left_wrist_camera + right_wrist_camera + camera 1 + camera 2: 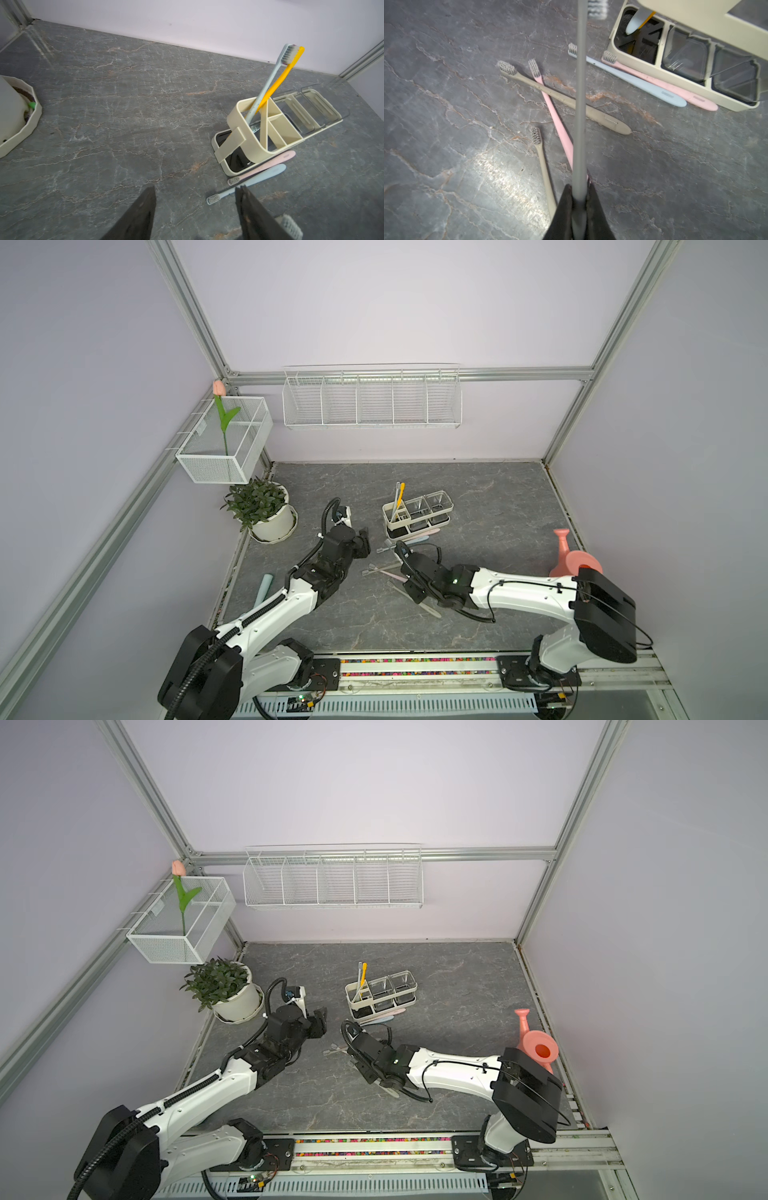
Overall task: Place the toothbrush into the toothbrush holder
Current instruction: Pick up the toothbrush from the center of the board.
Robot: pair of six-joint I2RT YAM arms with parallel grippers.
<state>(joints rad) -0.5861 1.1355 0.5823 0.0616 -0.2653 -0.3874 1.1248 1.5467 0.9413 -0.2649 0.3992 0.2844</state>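
Observation:
The cream toothbrush holder (415,516) stands mid-table; a light-blue toothbrush (268,83) and a yellow one (279,80) lean in its divided compartment. My right gripper (579,197) is shut on a grey toothbrush (580,93), whose handle runs out from the jaws with the bristle head (383,549) just in front of the holder's left end. The left gripper (195,189) hovers open and empty left of the holder (249,145), above bare table. Loose pink (664,85) and blue (633,81) toothbrushes lie against the holder's front.
A beige toothbrush (571,101) (544,166) and a pink one (558,124) lie crossed below the right gripper, with a second beige one apart from them. A potted plant (266,510) stands left, a pink watering can (573,558) right, and white wire baskets (372,402) hang on the walls.

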